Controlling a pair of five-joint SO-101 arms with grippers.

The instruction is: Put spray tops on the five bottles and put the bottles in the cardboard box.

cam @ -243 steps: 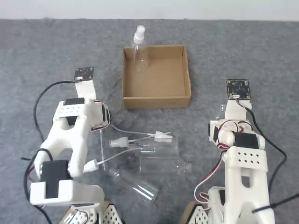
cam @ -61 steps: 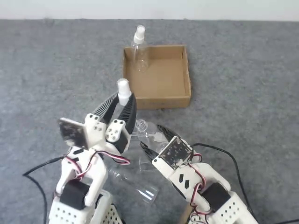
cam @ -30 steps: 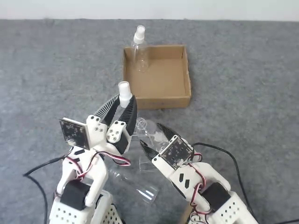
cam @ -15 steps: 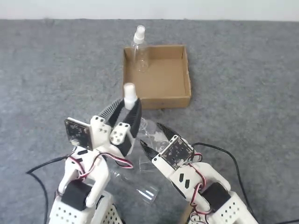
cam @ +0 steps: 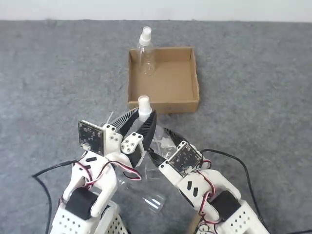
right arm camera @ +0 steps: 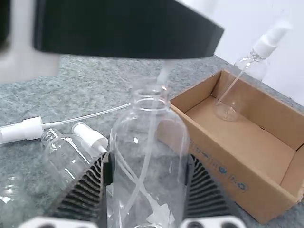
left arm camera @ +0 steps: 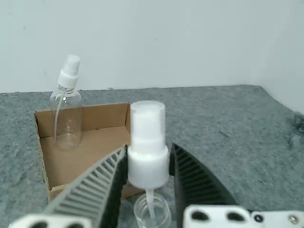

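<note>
My right gripper point(right arm camera: 148, 164) is shut on an upright clear bottle point(right arm camera: 147, 142), seen in the high view just in front of the cardboard box point(cam: 163, 80). My left gripper point(left arm camera: 148, 156) is shut on a white spray top point(left arm camera: 148, 137) directly above that bottle's neck point(left arm camera: 152, 211). The top's thin tube runs down into the bottle. In the high view the left gripper point(cam: 143, 118) holds the spray top point(cam: 144, 104) over the right gripper point(cam: 158, 142). One capped bottle point(cam: 145, 53) stands in the box's far left corner.
Loose spray tops point(right arm camera: 90, 135) and open bottles point(right arm camera: 66, 156) lie on the grey carpet beside the held bottle. Another open bottle point(cam: 144, 192) lies between the two arm bases. Most of the box floor point(right arm camera: 247, 137) is bare.
My left gripper has carried the spray top to the right and slightly away from the box, from beside the held bottle to right above its neck. The right gripper has moved to the left and a little up.
</note>
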